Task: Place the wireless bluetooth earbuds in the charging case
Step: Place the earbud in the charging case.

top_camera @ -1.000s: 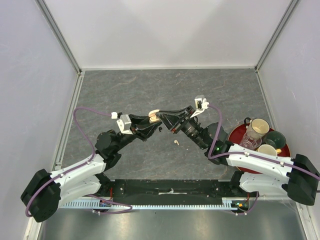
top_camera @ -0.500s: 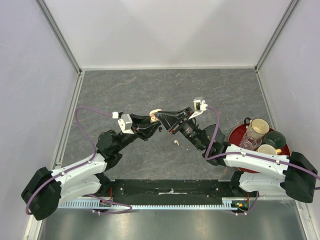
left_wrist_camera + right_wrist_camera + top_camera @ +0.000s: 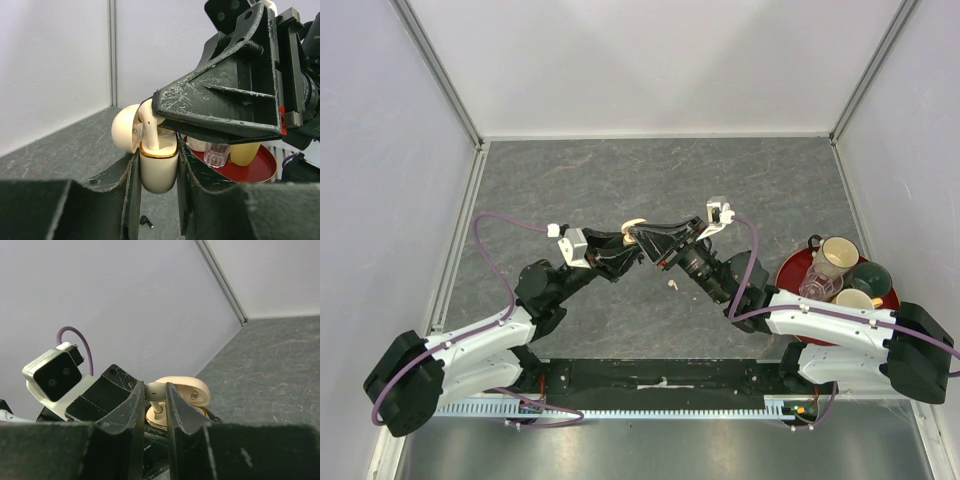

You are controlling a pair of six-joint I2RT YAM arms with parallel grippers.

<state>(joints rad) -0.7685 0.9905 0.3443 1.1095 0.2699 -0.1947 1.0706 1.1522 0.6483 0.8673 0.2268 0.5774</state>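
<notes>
My left gripper (image 3: 626, 246) is shut on the cream charging case (image 3: 159, 167) and holds it upright above the table, with its lid (image 3: 124, 131) open. My right gripper (image 3: 642, 238) is shut on a cream-white earbud (image 3: 156, 390) by its head. The earbud's stem (image 3: 151, 134) reaches down into the case's gold-rimmed opening. A second cream-white earbud (image 3: 672, 285) lies on the table just below the grippers. One black earbud (image 3: 145, 220) lies on the table under the case. The other black earbud is out of view.
A red tray (image 3: 788, 268) stands at the right with several cups (image 3: 835, 255) and a clear glass (image 3: 818, 284). It also shows behind the case in the left wrist view (image 3: 260, 167). White walls enclose the grey table.
The two grippers stay joined at the middle. My right gripper has stayed in place over the case with the earbud in it.
</notes>
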